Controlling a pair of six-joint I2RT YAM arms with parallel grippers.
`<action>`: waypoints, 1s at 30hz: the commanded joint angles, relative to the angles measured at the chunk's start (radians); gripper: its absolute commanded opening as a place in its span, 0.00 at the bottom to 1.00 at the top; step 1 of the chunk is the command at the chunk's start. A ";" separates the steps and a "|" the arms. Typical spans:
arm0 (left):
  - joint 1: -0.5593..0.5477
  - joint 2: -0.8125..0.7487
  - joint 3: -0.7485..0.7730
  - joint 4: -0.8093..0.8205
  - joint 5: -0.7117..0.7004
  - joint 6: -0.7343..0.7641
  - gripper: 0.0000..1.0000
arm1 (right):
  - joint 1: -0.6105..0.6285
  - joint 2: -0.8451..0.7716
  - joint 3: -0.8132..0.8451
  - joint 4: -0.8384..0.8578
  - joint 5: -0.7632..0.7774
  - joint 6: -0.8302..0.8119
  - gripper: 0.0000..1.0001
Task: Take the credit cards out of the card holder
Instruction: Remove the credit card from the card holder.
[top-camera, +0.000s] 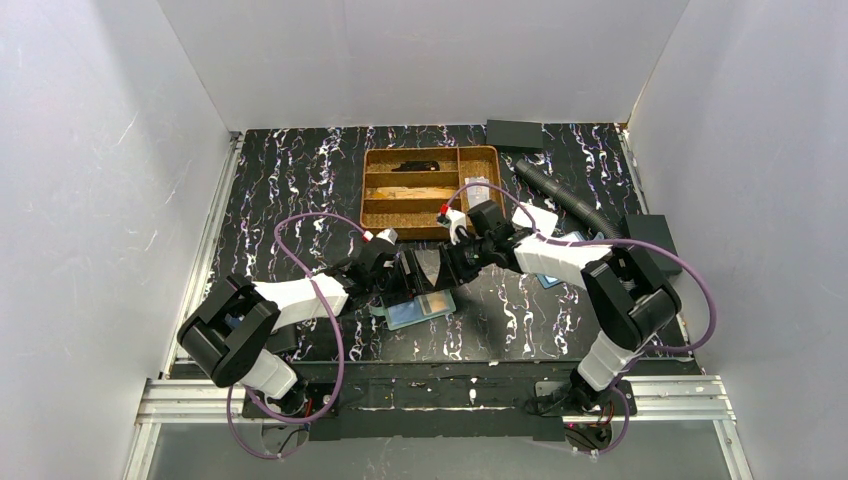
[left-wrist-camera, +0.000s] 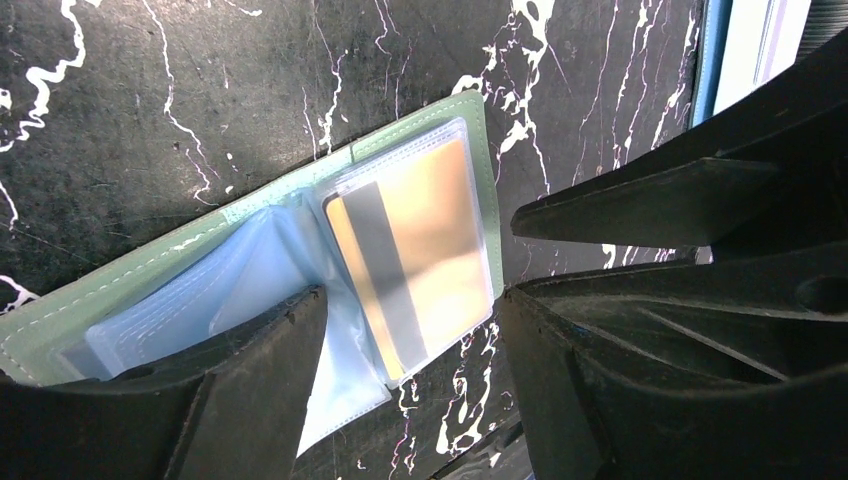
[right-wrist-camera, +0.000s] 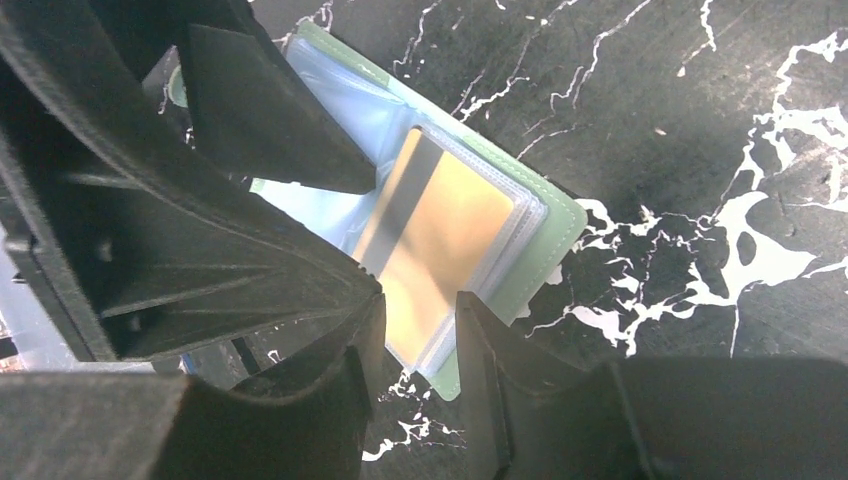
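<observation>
We see the card holder (top-camera: 421, 310) lying open, near centre, with the orange-gold card (left-wrist-camera: 430, 250) still pocketed. The left gripper (left-wrist-camera: 410, 300) is spread wide astride it. The right gripper (right-wrist-camera: 420, 305) is narrowly parted at the card's edge, perhaps touching.

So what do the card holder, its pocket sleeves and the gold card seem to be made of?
Card holder: matte teal-green faux leather or vinyl, judging by the stitched edge. Pocket sleeves: thin clear soft plastic, glossy, wrinkled. Gold card: rigid plastic probably, smooth metallic-orange sheen, dark stripe down it.
</observation>
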 joint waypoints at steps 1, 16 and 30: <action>-0.012 0.066 -0.047 -0.085 -0.018 0.001 0.69 | 0.035 0.047 0.006 0.026 -0.012 0.024 0.42; -0.012 0.066 -0.061 -0.078 -0.023 -0.003 0.66 | 0.036 0.052 0.021 0.035 -0.061 0.035 0.22; -0.011 0.006 -0.093 -0.019 0.016 0.038 0.65 | 0.011 0.045 -0.028 0.247 -0.276 0.228 0.20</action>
